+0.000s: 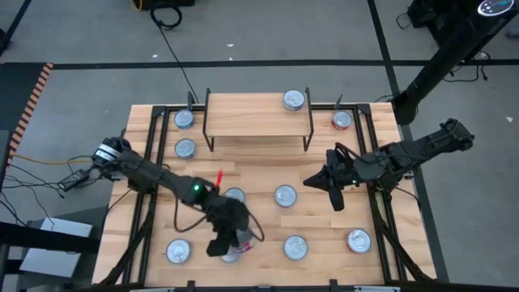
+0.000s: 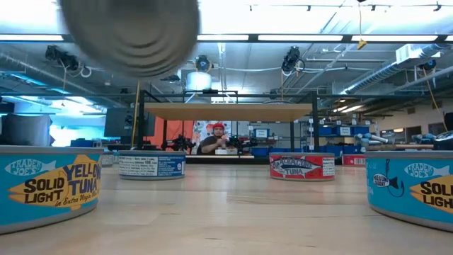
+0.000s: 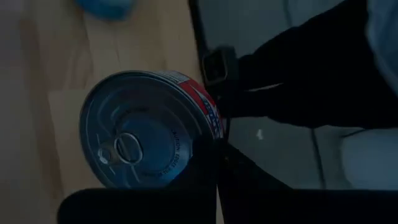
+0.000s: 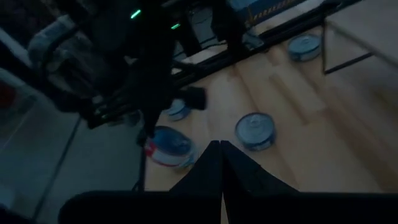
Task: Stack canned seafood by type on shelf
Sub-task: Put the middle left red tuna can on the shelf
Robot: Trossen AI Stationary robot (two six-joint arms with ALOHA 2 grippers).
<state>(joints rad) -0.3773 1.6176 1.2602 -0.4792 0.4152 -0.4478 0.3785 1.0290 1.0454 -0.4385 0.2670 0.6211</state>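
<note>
Left wrist view, item one: my left gripper (image 3: 217,146), fingers pinched on a red-labelled tuna tin (image 3: 149,127). I hold it by the rim and side wall, silver ring-pull top tilted toward the lens, lifted well clear of the tabletop (image 3: 56,74).

Risk, my judgement: the grip sits on one edge only, so the tin could swing or slide out on the way to the shelf; a fast turn of my wrist would cause it. It also hangs close to the table edge, so a drop here may roll off to the floor.

Item two, just beside my left gripper in the high view: a silver-topped tin (image 1: 178,251) on one side, another (image 1: 295,247) on the other, and a red-sided tin (image 1: 358,240) beyond that.

Item three, a little ahead: two tins mid-table (image 1: 235,195) (image 1: 285,195). My elbow could knock these on the way.

Item four: my right gripper (image 1: 336,200), fingers pressed together and holding nothing, hanging over the table well apart from my left.

Item five, far from the tool: the shelf (image 1: 258,113), light plank on thin black legs, one tin (image 1: 293,100) on its top near a corner. Beside the shelf stand two tins (image 1: 184,119) (image 1: 185,148) and a red-sided tin (image 1: 341,120).

Low view: blue yellowfin label (image 2: 49,185) nearest, red label (image 2: 302,166) farther.
</note>
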